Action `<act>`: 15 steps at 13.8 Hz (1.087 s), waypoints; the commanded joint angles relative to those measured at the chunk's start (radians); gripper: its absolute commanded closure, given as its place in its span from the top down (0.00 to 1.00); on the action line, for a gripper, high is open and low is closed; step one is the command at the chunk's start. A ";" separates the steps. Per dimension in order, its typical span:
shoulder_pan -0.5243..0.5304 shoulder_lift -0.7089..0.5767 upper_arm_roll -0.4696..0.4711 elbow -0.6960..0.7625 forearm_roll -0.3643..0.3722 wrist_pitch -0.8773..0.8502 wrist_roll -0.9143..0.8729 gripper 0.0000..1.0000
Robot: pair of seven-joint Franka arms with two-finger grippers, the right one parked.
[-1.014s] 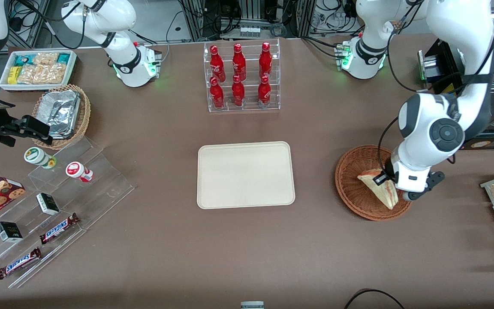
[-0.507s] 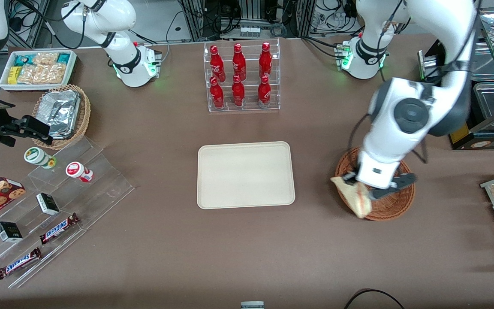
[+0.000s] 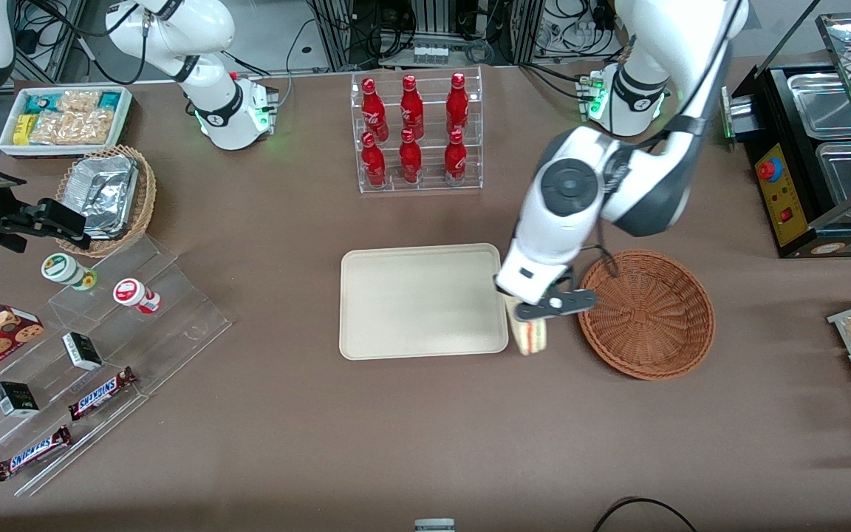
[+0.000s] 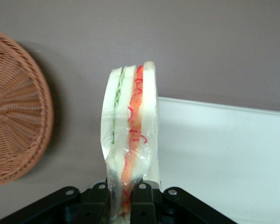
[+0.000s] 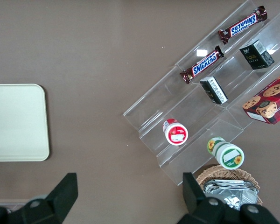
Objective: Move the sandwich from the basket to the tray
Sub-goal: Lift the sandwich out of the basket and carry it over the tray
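Surface: brown table [image 3: 285, 443], which carries everything; racks with cables stand at the edge farthest from the front camera.
Gripper: the left arm's gripper [image 3: 536, 314] hangs above the table in the gap between tray and basket, just at the tray's edge toward the working arm's end.
Fingers: the two black fingers [image 4: 99, 198] are pressed together on the lower end of the wrapped sandwich; the wrap is pinched between them.
Sandwich: the sandwich [image 3: 530, 334] is in the air, held by the gripper, outside the basket and not on the tray. In the front view most of it is hidden under the wrist, and only its end nearer to the front camera sticks out. In the left wrist view the sandwich [image 4: 129, 135] reaches straight out from the fingers, with its cut edge toward the camera: pale bread, a green stripe and a red-orange stripe.
Basket: the round reddish-brown wicker basket [image 3: 646, 314] stands beside the gripper toward the working arm's end; nothing lies in it.
Tray: the cream tray [image 3: 422, 301] lies flat at the middle of the table, with nothing on it. In the left wrist view the tray [image 4: 233, 158] shows beside and under the sandwich.
Bottles: six red bottles in a clear rack [image 3: 417, 131] stand farther from the front camera than the tray.
Snacks: chocolate bars on clear steps [image 3: 100, 391] lie toward the parked arm's end.
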 commanded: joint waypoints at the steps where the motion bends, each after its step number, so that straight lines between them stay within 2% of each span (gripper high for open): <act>1: -0.070 0.072 0.009 0.083 0.005 -0.026 -0.020 0.00; 7: -0.180 0.274 -0.004 0.262 0.002 -0.018 -0.021 0.00; 11: -0.220 0.328 -0.004 0.267 0.003 0.036 -0.024 0.00; 15: -0.234 0.360 -0.004 0.266 0.003 0.059 -0.110 0.00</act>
